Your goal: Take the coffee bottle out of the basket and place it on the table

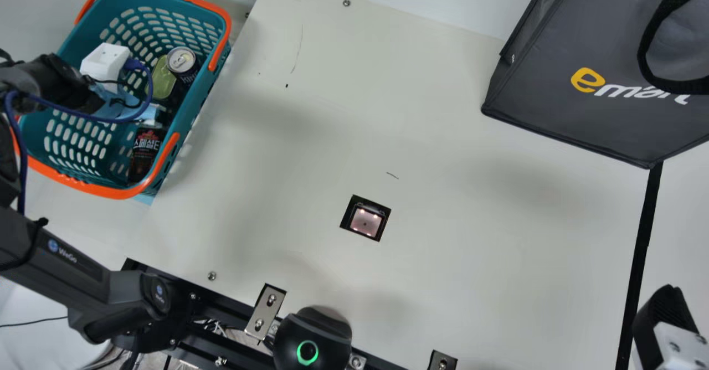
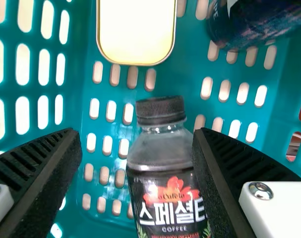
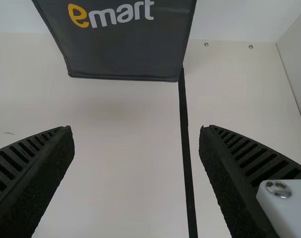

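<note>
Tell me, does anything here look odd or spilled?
Nothing looks spilled or broken: the plastic coffee bottle with a dark label, inside the orange-rimmed teal plastic basket, has its black ribbed cap on. Slightly odd: a short dark stroke on the flat cream table, perhaps pen or a scratch.

Basket (image 1: 113,192) left, coffee bottle (image 1: 147,149) inside, bag (image 1: 554,98) right

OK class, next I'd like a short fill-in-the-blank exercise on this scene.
The basket has a rim coloured ____.
The coffee bottle, inside the basket, has a cap coloured ____.
The left gripper has its jaws ____, not closed on anything.

Missing words: orange; black; open.
</note>
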